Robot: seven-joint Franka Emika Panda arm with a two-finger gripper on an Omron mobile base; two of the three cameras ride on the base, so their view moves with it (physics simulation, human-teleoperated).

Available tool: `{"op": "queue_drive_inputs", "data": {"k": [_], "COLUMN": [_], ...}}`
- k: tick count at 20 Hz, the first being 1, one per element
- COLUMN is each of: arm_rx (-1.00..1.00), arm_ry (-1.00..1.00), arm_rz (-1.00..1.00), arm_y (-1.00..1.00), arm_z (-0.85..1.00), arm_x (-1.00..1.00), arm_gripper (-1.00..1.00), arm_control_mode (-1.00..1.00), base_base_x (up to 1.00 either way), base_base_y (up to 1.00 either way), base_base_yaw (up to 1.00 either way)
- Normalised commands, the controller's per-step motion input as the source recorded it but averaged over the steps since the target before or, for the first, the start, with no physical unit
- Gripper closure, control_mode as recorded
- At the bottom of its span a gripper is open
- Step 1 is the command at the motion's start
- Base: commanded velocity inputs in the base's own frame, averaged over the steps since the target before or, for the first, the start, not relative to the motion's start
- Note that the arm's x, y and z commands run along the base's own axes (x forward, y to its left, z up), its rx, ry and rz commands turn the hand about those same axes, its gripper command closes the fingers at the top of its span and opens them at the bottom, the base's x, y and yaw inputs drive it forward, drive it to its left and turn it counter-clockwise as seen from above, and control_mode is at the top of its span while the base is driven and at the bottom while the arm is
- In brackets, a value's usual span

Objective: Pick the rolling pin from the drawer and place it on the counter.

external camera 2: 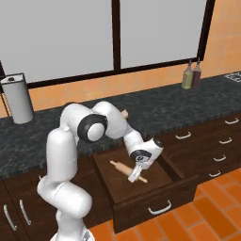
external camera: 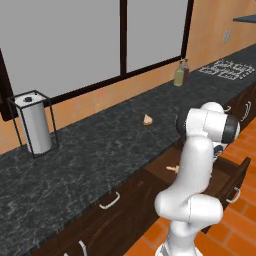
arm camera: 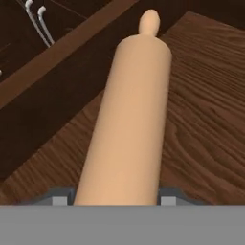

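Grasp step, judging by the pose: tool (external camera 2: pixel 137 173) is down inside the open drawer (external camera 2: pixel 162 192), right over the rolling pin (external camera 2: pixel 123 167). Pin lies flat on the drawer floor, slanted across it. In the hand view the pin (arm camera: pixel 128 124) runs straight up between the two finger tips (arm camera: pixel 59 200), one on each side of the barrel, close to it. Cannot tell whether they already press on it or just straddle it.

Next move, my guess: close firmly on the barrel if not done, lift straight up clear of the drawer walls, then swing back over the desk (external camera: pixel 100 145) and set it down flat so it won't roll.

Pin: smooth light-tan wood, round barrel, small knob at far end. Drawer: dark brown, grained floor, curved silver handle (external camera 2: pixel 159 208). Desk: black stone look, grey marbling.
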Motion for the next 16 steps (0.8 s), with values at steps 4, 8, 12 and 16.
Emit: {"op": "queue_drive_inputs", "data": {"k": [4, 8, 12, 16], "arm_rx": [0.00, 0.00, 0.00, 0.07], "arm_ry": [-0.03, 0.00, -0.16, -0.17], "arm_rz": [0.00, 0.00, 0.00, 0.00], "arm_y": [-0.18, -0.08, 0.05, 0.68], "arm_z": [1.00, 1.00, 1.00, 1.00], "arm_x": [-0.57, -0.31, 0.00, 0.00], "arm_gripper": [1.00, 1.00, 1.00, 1.00], "arm_control_mode": [-1.00, -1.00, -1.00, -1.00], "base_base_x": [0.00, 0.00, 0.00, 0.00], "base_base_y": [0.00, 0.00, 0.00, 0.00], "base_base_yaw": [0.00, 0.00, 0.00, 0.00]}}
